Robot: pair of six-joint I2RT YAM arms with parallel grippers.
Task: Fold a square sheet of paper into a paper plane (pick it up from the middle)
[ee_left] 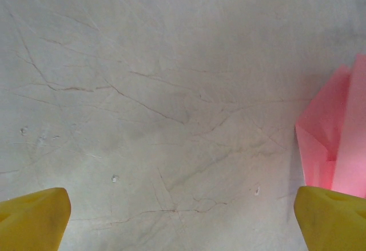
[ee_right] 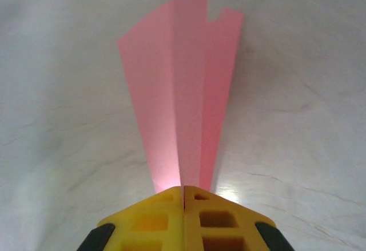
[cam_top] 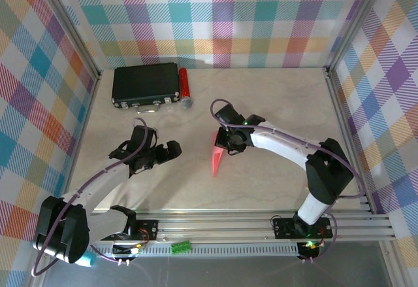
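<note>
Left claw (ee_left: 183, 219) gapes wide, empty, just left of the paper plane (cam_top: 216, 159); right claw (ee_right: 183, 191) is clamped shut on the plane. Open veined tabletop (cam_top: 281, 104) surrounds it. Beyond the plane, black box (cam_top: 145, 84) and red cylinder (cam_top: 184, 84) sit by the checked wall (cam_top: 228, 12).

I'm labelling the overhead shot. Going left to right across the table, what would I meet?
Black box → red cylinder → paper plane. The left gripper shares the box's span, and the right gripper pinches the plane, so both are left out.
</note>
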